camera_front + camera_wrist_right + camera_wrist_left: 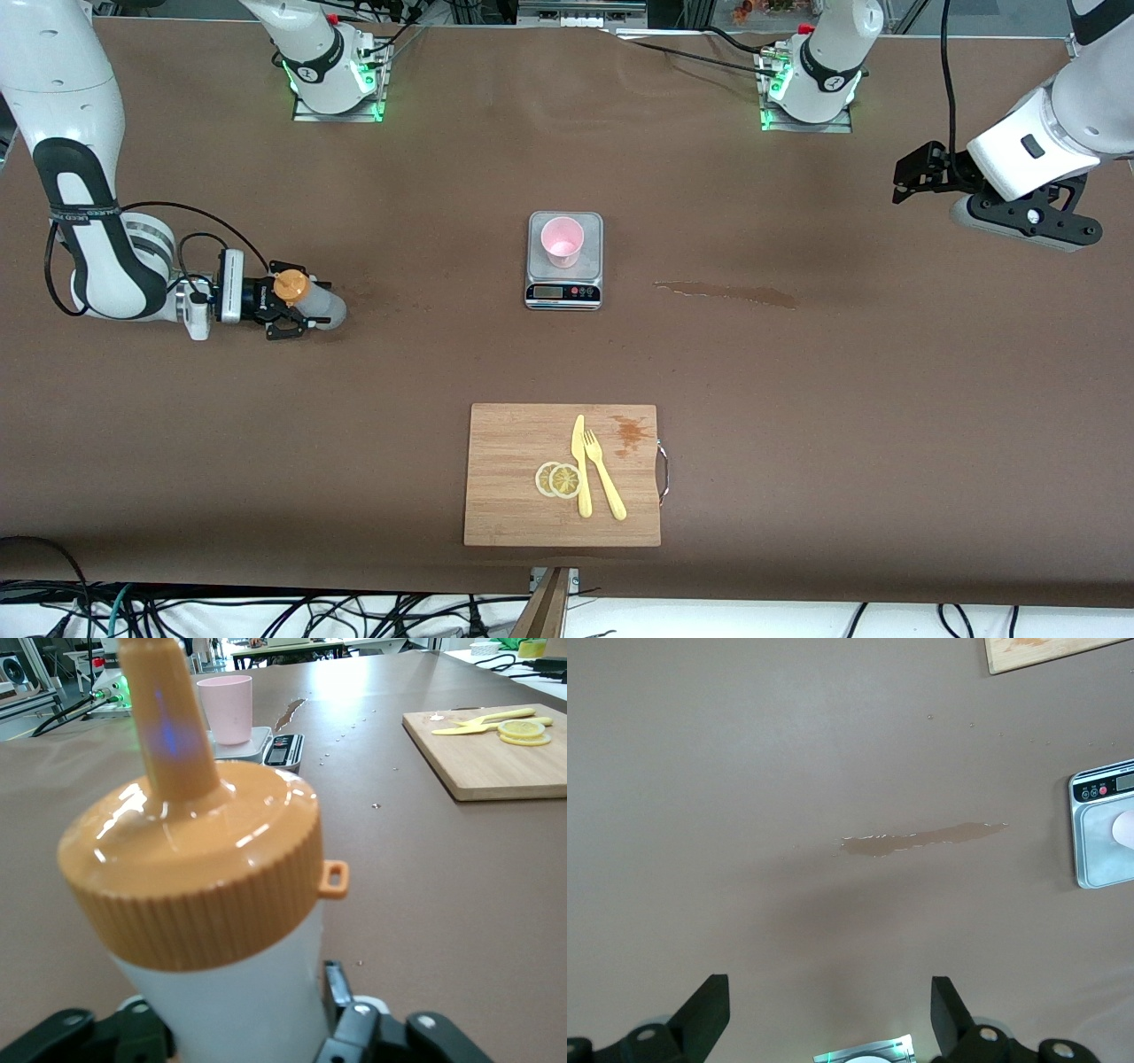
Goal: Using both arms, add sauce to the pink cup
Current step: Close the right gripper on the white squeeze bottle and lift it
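Note:
The pink cup (563, 241) stands upright on a small kitchen scale (564, 297) at mid-table; it also shows in the right wrist view (225, 709). My right gripper (290, 308) is closing on the translucent squeeze bottle (319, 306) with the orange nozzle cap (190, 868), low at the right arm's end of the table. The bottle is upright, nozzle up. My left gripper (908, 182) is open and empty, up in the air over the left arm's end of the table; its fingers (709, 1010) stand wide apart.
A brownish wet sauce stain (726, 292) lies on the brown table between the scale and the left arm's end, also in the left wrist view (921, 840). A wooden cutting board (514, 478) with a yellow knife, fork and lemon slices lies nearer the front camera.

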You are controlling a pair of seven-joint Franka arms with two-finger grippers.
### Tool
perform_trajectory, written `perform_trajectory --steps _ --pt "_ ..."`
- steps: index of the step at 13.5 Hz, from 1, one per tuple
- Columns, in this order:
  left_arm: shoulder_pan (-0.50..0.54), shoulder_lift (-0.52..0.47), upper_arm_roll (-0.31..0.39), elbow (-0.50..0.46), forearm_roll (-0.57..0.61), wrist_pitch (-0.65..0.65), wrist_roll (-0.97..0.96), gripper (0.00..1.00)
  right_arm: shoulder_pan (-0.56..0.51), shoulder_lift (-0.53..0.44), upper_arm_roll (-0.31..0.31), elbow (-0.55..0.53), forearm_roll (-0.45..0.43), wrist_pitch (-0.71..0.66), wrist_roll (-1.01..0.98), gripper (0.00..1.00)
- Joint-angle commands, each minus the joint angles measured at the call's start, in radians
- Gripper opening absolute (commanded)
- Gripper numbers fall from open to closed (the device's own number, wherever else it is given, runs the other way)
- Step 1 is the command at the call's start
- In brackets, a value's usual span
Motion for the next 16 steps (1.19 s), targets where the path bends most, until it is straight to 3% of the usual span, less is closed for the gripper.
perform_trajectory --steps 1,4,9,16 --pt "-0.007 -0.01 0.0 0.006 0.023 -0.014 -0.013 1.0 0.014 -0.035 0.014 0.031 -0.012 0.009 0.049 0.13" --pt "-0.005 -0.01 0.002 0.004 0.023 -0.024 -0.013 1.0 0.097 -0.176 0.013 0.019 -0.118 0.109 0.202 0.12" --pt "0.036 -0.007 0.017 0.004 0.029 -0.053 0.007 1.0 0.204 -0.31 0.011 0.017 -0.296 0.164 0.522 0.12" --pt "0.08 -0.009 0.032 0.011 0.03 -0.014 0.022 1.0 0.414 -0.381 0.008 0.052 -0.616 0.212 0.982 0.12"
